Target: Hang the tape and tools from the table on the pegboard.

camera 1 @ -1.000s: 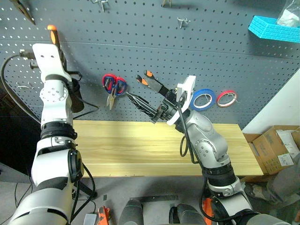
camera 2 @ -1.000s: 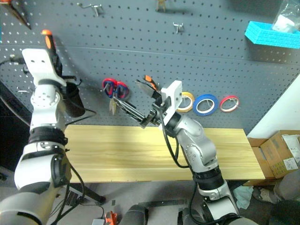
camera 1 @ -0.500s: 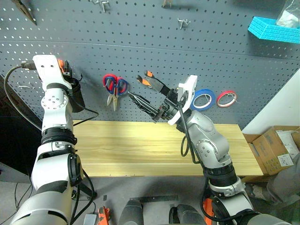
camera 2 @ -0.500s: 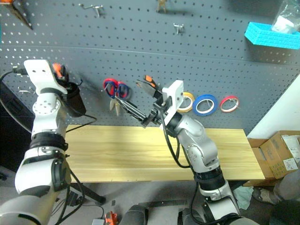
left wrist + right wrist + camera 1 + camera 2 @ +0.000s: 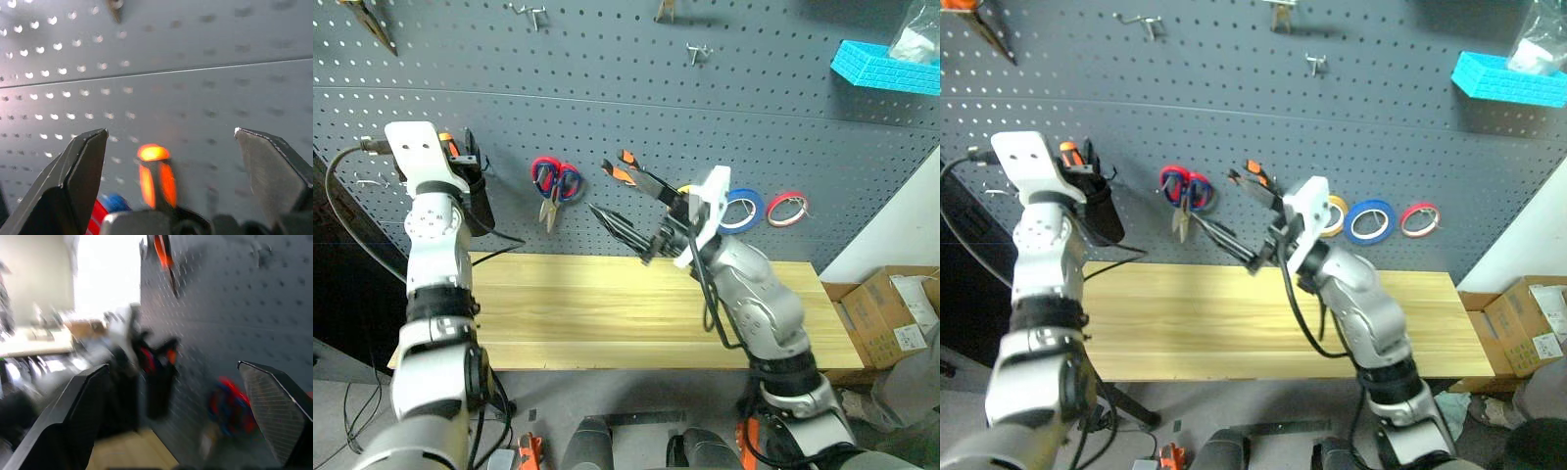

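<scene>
L to R. Left tool [image 5: 171,142] up by the pegboard [image 5: 705,98], fingers spread wide, nothing pinched. Between them in the wrist view sits an orange-and-black handle [image 5: 155,174], prob. the screwdriver [image 5: 1068,153], standing in a black holder [image 5: 475,191] on the board; looks released, so that hang step reads as done. Red-handled scissors [image 5: 553,183] hang next along. Mid-board: pliers [image 5: 628,171] w/ orange-black grips on the board, just beside the right tool [image 5: 626,201], which is also spread & empty. Yellow roll [image 5: 1334,213] pokes out behind the right arm, then the tape [image 5: 1369,219], blue ring, hung; red-and-white roll [image 5: 786,207] last. Tabletop [image 5: 607,313] bare of tools. Dark-handled scissors: can't pick them out for certain. Judgement: task near its end; next, back both arms clear w/o snagging hooks, then check for anything unhung.
</scene>
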